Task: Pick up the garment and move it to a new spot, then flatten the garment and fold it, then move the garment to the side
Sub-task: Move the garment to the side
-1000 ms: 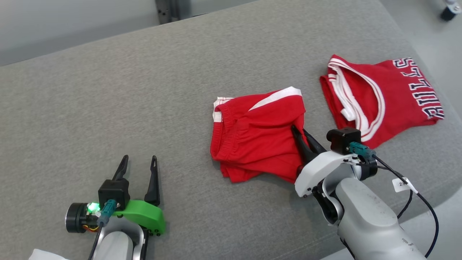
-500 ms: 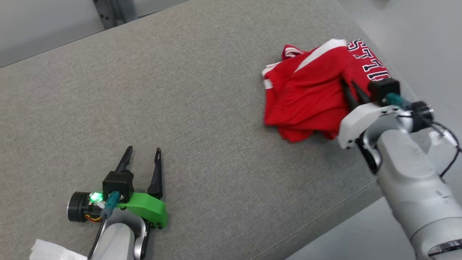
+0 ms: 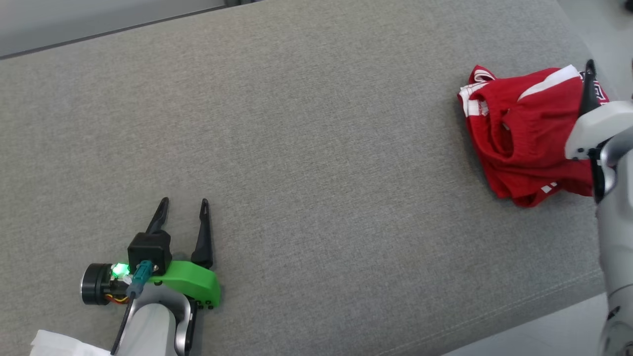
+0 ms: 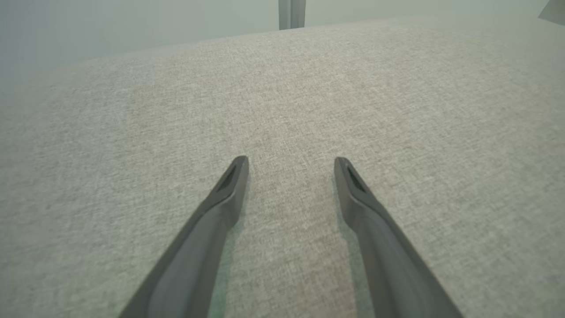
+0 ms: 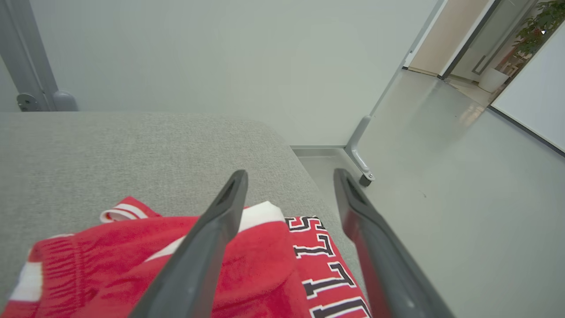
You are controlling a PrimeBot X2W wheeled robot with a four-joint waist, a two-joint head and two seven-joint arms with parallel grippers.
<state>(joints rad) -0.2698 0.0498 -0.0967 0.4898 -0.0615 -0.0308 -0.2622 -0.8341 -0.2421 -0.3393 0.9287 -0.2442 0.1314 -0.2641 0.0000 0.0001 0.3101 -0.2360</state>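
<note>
Head view is showing the left end effector spread at 7 o'clock on the grey fabric counter; the red garment is lying at 2 o'clock atop a lettered jersey, pale floor beyond. Its earlier clamp released, the right end effector is gaping.

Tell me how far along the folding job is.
Done: the shorts lie folded at the right edge of the cushion, partly on the jersey. In hand: nothing; the right gripper hangs open over them, and the left gripper sits open, idle. Left: apparently only pulling the arm away.
</note>
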